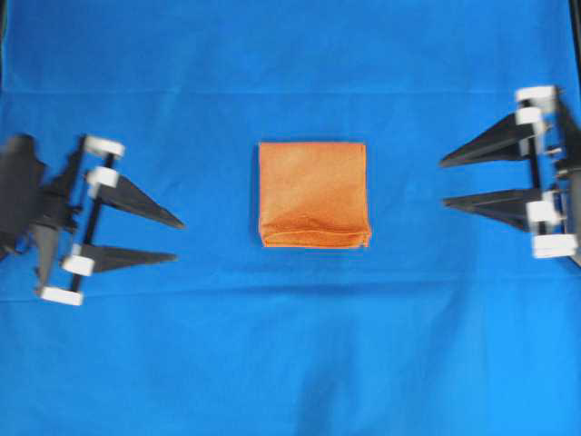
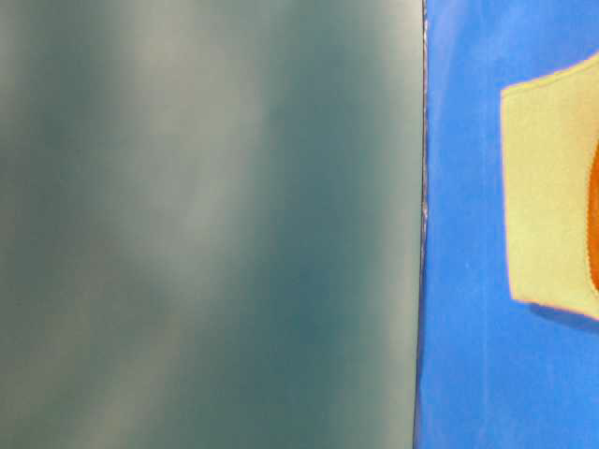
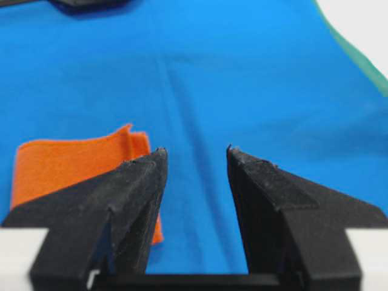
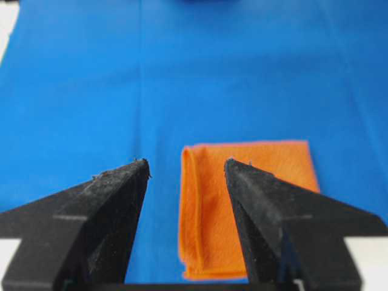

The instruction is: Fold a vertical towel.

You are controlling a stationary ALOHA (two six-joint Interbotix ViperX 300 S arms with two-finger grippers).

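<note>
Blue cloth, a large smooth table sheet (image 1: pixel 290 363), fills nearly all of my overhead view, with faint crease lines running across it. In the table-level view the left two thirds are taken up by a blurred grey-green surface (image 2: pixel 206 224) that blocks most of the scene; I cannot tell what it is. Only a strip of blue sheet and a washed-out, yellowish patch of the cloth show at the right edge of that view.

At the middle of the overhead frame lies the small bright orange microfibre towel (image 1: pixel 314 193), a near-square, folded, with a doubled layered edge along its lower side. It rests flat on the sheet, well apart from both grippers.

My left gripper (image 1: pixel 179 241) sits at the left edge of the overhead frame, its black triangular fingers (image 1: pixel 136 200) pointing toward the towel. The jaws stand parted with a clear gap and grip nothing. From its wrist camera I see blue sheet between the tips, and the towel at lower left, partly hidden behind one finger.

My right gripper (image 1: pixel 443 184) sits at the right edge, fingers pointing left toward the towel, spread wide and empty. Through its wrist camera the towel lies ahead, seen between and behind the tips, untouched.

Both arms reach in level from opposite sides, roughly mirroring each other, the left one angled slightly toward the lower part of the frame.
</note>
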